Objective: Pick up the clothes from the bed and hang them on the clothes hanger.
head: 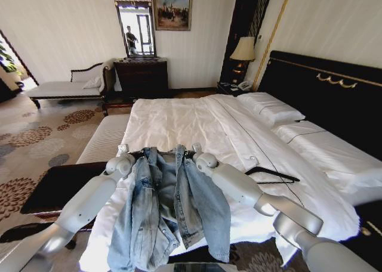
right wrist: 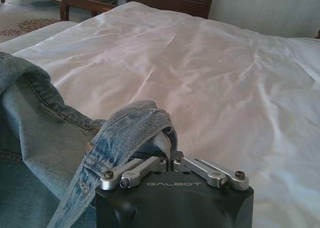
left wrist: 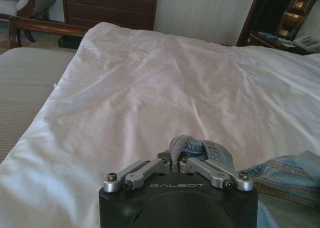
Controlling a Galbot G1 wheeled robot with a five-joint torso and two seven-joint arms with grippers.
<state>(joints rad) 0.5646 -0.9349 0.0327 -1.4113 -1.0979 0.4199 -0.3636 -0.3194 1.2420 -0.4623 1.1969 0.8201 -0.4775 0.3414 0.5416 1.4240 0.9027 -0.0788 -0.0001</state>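
Observation:
The clothes are a light-blue denim jacket (head: 167, 212) that hangs open-fronted between my two grippers above the foot of the bed (head: 179, 123). My left gripper (head: 125, 154) is shut on one shoulder, with a denim fold (left wrist: 200, 149) pinched between its fingertips in the left wrist view (left wrist: 175, 163). The other shoulder is held the same way by my right gripper (head: 198, 153), which is shut on a denim fold (right wrist: 135, 123) in the right wrist view (right wrist: 172, 160). The black clothes hanger (head: 273, 175) lies flat on the white sheet to the right of my right arm.
Two pillows (head: 271, 110) lie against the black headboard (head: 334, 99) at the right. A striped bench (head: 104, 142) and a dark low table (head: 59, 185) stand left of the bed. Farther off are a dresser (head: 141, 76), a chaise longue (head: 62, 88) and a lamp (head: 243, 49).

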